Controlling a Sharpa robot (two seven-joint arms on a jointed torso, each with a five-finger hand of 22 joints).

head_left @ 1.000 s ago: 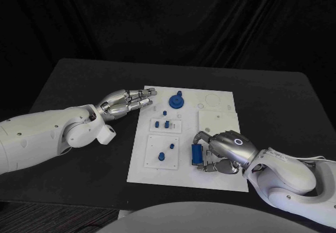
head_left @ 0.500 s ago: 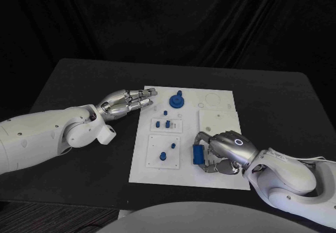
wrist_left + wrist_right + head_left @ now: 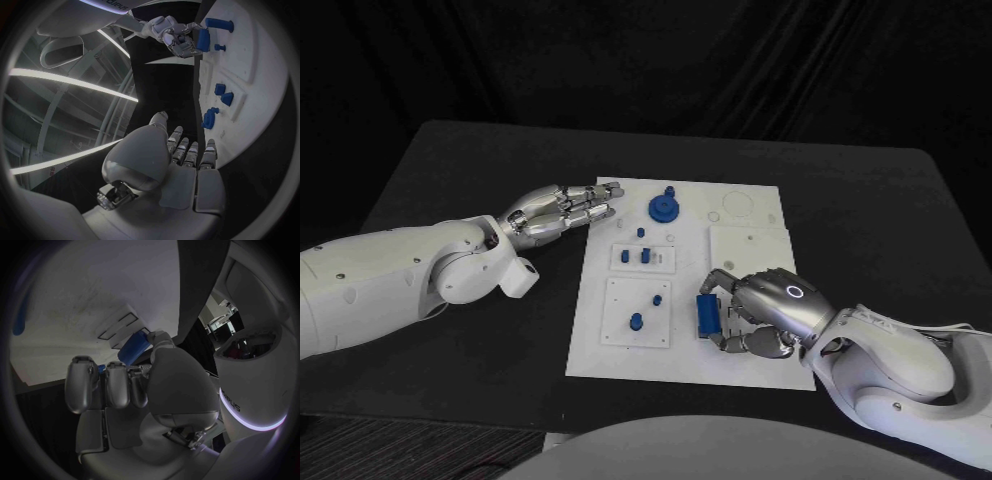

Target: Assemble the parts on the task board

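Head view: the right hand (image 3: 759, 312), at five o'clock on the board (image 3: 747, 240), grips a blue bar (image 3: 707, 317); it has barely shifted over the last second, so seating looks slow. Left hand (image 3: 560, 212) rests at ten o'clock, fingers extended, empty.

Left wrist: the bar (image 3: 203, 39) sits in the far hand.

Right wrist: fingers (image 3: 119, 385) wrap the bar (image 3: 134, 351).

Matt white task board (image 3: 747, 372), glossy blue parts (image 3: 662, 208)
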